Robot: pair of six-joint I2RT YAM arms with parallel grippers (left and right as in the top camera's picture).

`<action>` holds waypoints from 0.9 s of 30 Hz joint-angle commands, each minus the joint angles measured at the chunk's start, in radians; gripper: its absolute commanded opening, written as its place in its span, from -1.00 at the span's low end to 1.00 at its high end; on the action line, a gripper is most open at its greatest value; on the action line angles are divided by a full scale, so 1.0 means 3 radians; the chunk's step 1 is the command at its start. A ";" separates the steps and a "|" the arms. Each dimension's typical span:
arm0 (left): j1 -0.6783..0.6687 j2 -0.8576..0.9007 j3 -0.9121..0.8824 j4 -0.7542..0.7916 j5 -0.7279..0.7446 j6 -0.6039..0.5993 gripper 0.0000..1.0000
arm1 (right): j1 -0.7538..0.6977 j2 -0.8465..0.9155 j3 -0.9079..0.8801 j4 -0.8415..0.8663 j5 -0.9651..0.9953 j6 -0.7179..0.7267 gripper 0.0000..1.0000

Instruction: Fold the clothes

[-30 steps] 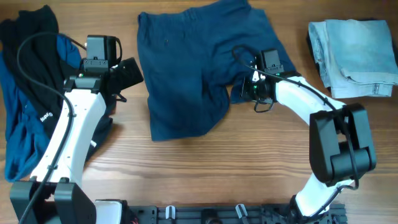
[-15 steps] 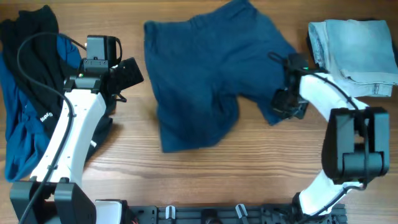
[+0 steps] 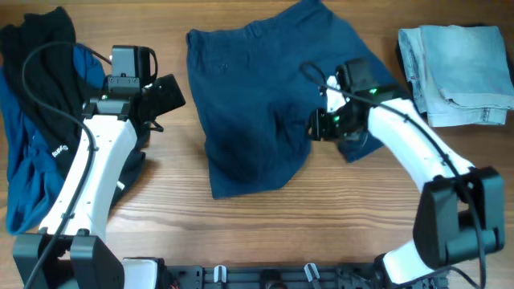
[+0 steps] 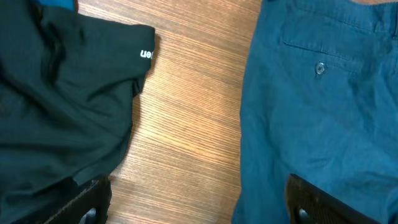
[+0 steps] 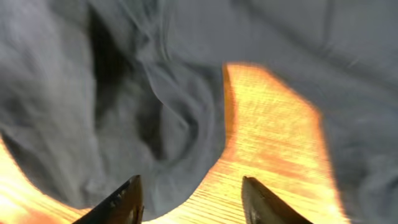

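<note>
Dark navy shorts (image 3: 249, 96) lie spread flat at the table's middle, waistband to the back, two legs to the front. My right gripper (image 3: 315, 127) hovers open and empty over the notch between the legs; in the right wrist view its jaws (image 5: 193, 202) frame the blurred cloth (image 5: 124, 93) and bare wood. My left gripper (image 3: 170, 96) is open and empty just left of the shorts. In the left wrist view its jaws (image 4: 199, 205) span bare wood between a black garment (image 4: 56, 93) and the shorts' left edge (image 4: 323, 93).
A heap of black cloth (image 3: 44, 72) and mid-blue cloth (image 3: 24, 185) lies along the left edge. A folded pale denim piece (image 3: 458, 68) sits at the back right. Bare wooden table (image 3: 281, 233) runs along the front.
My right gripper drew the shorts' right leg out to the right, let go, and has swung back left to the notch between the legs. The left arm has not moved.
</note>
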 commanded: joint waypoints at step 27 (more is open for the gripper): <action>0.0022 0.0018 -0.0003 -0.0005 -0.0055 0.0051 0.79 | 0.0575 -0.0193 -0.0329 0.0005 0.0385 0.0857 -0.26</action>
